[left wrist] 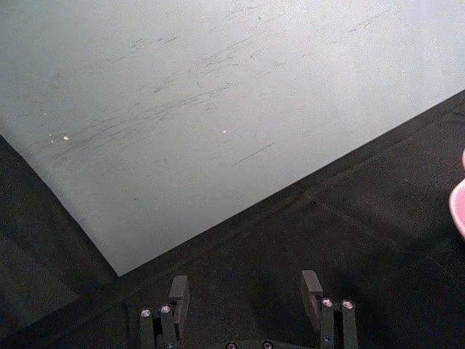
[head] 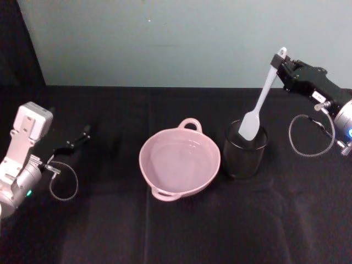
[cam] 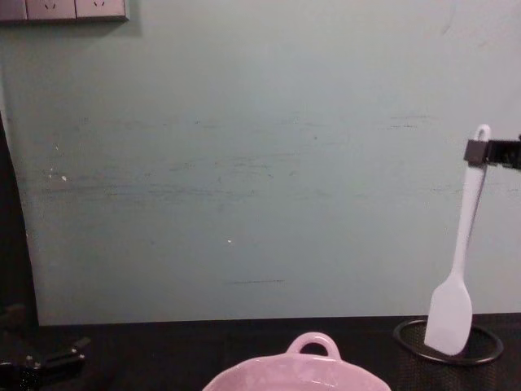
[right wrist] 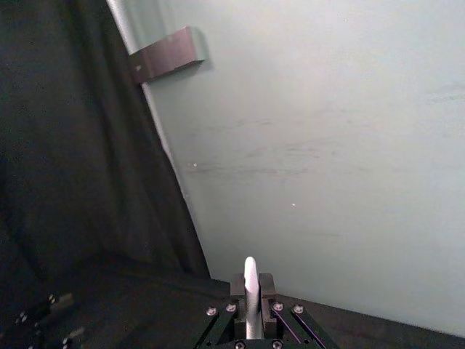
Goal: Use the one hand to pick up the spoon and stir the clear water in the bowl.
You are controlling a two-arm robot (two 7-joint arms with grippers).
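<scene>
My right gripper (head: 282,63) is shut on the top of the spoon's handle, just below the hole. The white spoon (head: 263,96) hangs almost upright. Its paddle head (cam: 448,316) is over the black wire-mesh cup (head: 245,151), with the lower edge about level with the cup's rim (cam: 488,352). In the right wrist view the handle (right wrist: 250,294) sits between the closed fingers. The pink bowl (head: 165,144) stands left of the cup, with a faint shine of clear water (head: 179,159) inside. My left gripper (head: 82,135) rests open at the far left, its fingers (left wrist: 179,294) spread apart.
A pale green wall (cam: 260,163) rises behind the black-covered table (head: 181,231). Loose cable loops (head: 63,184) (head: 308,135) hang by the left wrist and the right wrist. The bowl's rim (left wrist: 459,207) shows at the edge of the left wrist view.
</scene>
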